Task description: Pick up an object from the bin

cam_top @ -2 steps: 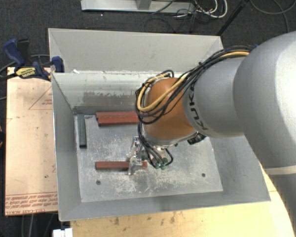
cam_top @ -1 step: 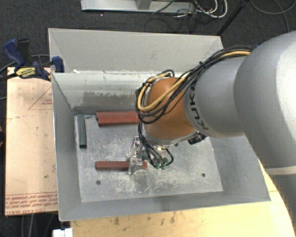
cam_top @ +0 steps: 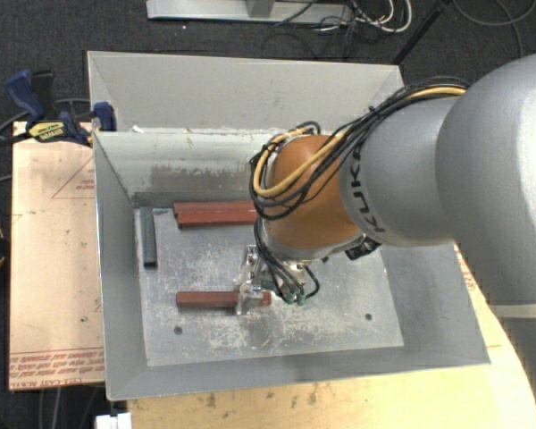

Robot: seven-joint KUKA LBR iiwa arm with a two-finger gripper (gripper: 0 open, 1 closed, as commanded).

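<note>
We see bare floor along the front of the bin (cam_top: 339, 329) and in its right front corner. A grey bar (cam_top: 148, 238) hugs the left wall, a long red-brown bar (cam_top: 216, 214) lies near the back, and a shorter red-brown bar (cam_top: 205, 299) lies mid-floor. The arm (cam_top: 402, 186) may hide more.

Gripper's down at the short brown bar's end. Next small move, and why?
Probably a short straight lift, as a test. The gripper sits low on the right end of the short reddish-brown bar, which lies flat, apart from the longer brown bar and grey bar. Whether it is gripped is unclear.
</note>
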